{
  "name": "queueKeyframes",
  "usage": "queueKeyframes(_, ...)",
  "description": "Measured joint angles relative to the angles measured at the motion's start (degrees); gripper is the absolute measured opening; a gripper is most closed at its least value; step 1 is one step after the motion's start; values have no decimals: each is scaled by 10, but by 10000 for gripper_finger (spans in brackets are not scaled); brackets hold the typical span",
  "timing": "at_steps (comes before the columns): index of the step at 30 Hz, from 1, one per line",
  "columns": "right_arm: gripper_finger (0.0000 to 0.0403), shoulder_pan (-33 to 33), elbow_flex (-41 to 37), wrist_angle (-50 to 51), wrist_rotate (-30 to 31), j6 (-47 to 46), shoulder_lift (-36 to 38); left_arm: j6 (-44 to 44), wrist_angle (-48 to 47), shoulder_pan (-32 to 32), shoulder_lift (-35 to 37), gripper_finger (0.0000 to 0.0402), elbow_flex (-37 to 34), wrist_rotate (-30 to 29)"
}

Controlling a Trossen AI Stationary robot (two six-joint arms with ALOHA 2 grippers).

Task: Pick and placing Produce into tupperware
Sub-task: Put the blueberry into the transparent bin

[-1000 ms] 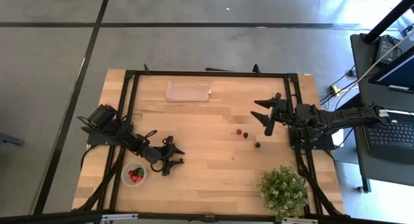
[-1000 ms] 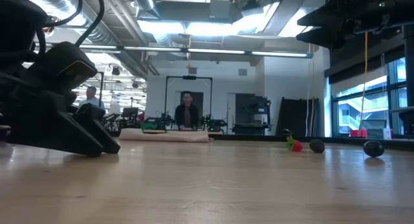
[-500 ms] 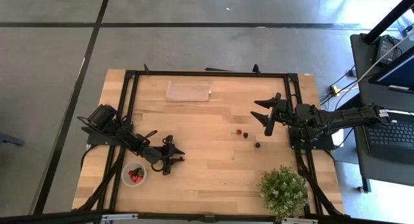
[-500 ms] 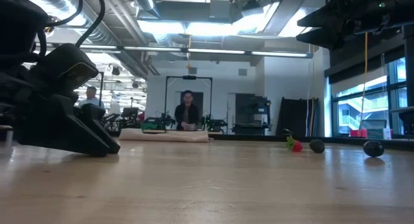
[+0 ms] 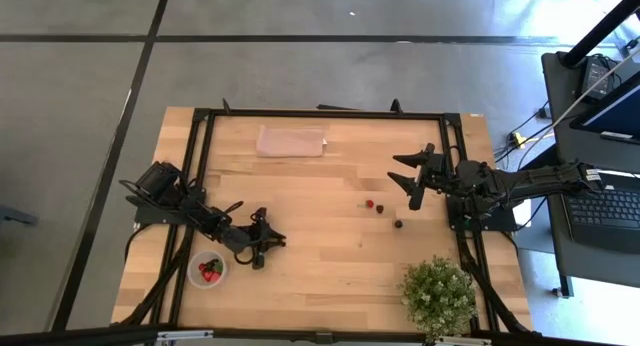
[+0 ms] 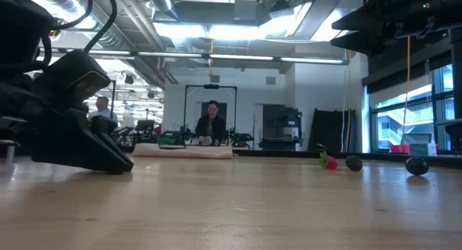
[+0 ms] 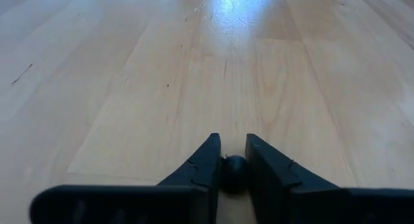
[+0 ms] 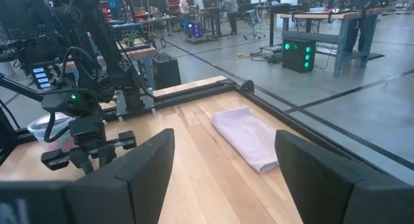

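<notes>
My left gripper [image 5: 266, 240] is low over the wood at the near left, shut on a small dark berry [image 7: 234, 172]. The round clear tub [image 5: 207, 270] stands just to its near left and holds red strawberries. A red strawberry [image 5: 369, 203] and two dark berries [image 5: 380, 209] [image 5: 398, 224] lie on the wood right of centre. They also show in the low view [image 6: 328, 162]. My right gripper [image 5: 412, 178] hovers open and empty beside them, on their far right. My left gripper pinches the dark berry by its two sides [image 7: 226, 173] between its two fingers [image 7: 206, 160], a little back from their ends. The fingers lie low, nearly level with the table, pointing toward its right edge. Whether the berry rests on the wood I cannot tell.
A flat pinkish cloth [image 5: 291, 141] lies at the far edge. A bushy green potted plant [image 5: 438, 296] stands at the near right corner. A black frame [image 5: 320, 114] runs along the table's edges. People stand in the room beyond the table [image 6: 211, 127].
My left gripper's fingers have drawn together around the dark berry, and the arm has stayed where it was.
</notes>
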State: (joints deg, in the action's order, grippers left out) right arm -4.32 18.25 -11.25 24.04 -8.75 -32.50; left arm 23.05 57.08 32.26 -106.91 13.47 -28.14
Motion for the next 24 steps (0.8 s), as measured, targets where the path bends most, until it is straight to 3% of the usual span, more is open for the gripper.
queueKeyframes(8, 269, 0, 0, 0, 0, 0, 0, 55, 0, 1, 0, 39, 0, -13)
queueKeyframes(14, 269, 0, 0, 0, 0, 0, 0, 49, 38, 0, 6, 39, -4, -9)
queueKeyframes(18, 269, 0, 0, 0, 0, 0, 0, 45, 25, -4, 41, 37, -6, 17)
queueKeyframes(24, 269, 0, 0, -1, 0, 0, 0, 19, 7, -6, 124, 45, -15, 4)
